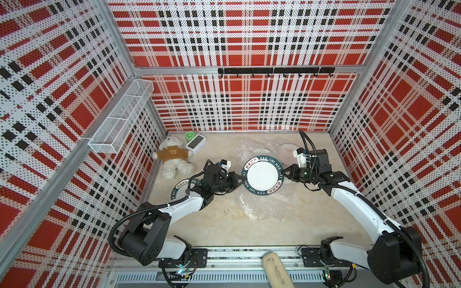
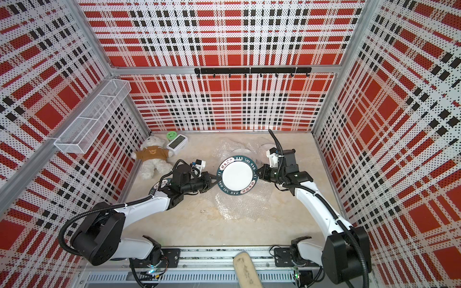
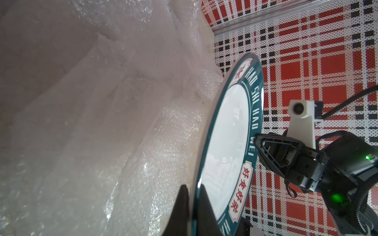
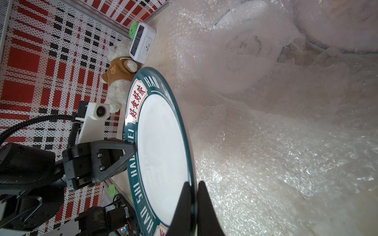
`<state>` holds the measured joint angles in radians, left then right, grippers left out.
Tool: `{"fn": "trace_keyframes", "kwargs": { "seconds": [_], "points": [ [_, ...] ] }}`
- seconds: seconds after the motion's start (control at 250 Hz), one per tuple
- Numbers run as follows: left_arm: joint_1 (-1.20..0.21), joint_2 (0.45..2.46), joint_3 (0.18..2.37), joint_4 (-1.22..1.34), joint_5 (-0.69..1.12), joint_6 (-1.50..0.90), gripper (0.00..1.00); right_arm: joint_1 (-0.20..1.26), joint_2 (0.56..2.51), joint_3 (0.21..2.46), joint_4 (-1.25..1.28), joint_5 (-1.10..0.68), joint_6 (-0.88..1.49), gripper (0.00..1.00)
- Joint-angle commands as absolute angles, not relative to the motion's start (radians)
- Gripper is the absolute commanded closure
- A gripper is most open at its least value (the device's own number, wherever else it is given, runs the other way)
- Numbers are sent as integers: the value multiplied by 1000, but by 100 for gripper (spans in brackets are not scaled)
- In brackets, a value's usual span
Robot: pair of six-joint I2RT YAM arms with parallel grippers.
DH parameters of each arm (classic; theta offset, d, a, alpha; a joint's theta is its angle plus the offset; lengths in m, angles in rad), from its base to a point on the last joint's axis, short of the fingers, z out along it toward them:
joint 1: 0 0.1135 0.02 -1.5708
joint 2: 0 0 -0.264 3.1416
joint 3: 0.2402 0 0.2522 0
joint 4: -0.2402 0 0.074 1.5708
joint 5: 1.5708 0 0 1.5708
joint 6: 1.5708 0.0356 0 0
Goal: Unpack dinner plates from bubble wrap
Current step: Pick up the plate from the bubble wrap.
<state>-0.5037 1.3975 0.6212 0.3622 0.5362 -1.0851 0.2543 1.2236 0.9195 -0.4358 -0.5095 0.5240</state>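
Above tabletop (image 1: pixel 224 224), left hand (image 1: pixel 241 177), right hand (image 1: pixel 284 171) clamp plate (image 1: pixel 262 175).

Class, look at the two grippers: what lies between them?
The lettered dinner plate lies between the left gripper and the right gripper. Each is shut on an opposite edge of its rim, over the bubble wrap. Both top views show this.

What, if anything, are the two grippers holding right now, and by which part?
Both hold the same plate with the dark lettered rim: the left gripper pinches that rim on one side, the right gripper on the opposite side.
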Motion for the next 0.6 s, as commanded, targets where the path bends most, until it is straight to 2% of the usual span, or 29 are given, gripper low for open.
{"fn": "trace_keyframes", "kwargs": {
  "seconds": [0.0, 0.172, 0.344, 0.596],
  "points": [
    [-510, 1360, 634, 317, 501, -1090, 100, 260, 1230, 920, -360, -520, 516, 99],
    [-511, 1299, 618, 270, 435, -1078, 100, 264, 1238, 933, -344, -522, 518, 85],
    [-495, 1247, 606, 253, 413, -1089, 100, 268, 1277, 962, -279, -542, 556, 60],
    [-454, 1170, 599, 178, 404, -1089, 100, 271, 1304, 991, -241, -526, 590, 34]
  ]
}}
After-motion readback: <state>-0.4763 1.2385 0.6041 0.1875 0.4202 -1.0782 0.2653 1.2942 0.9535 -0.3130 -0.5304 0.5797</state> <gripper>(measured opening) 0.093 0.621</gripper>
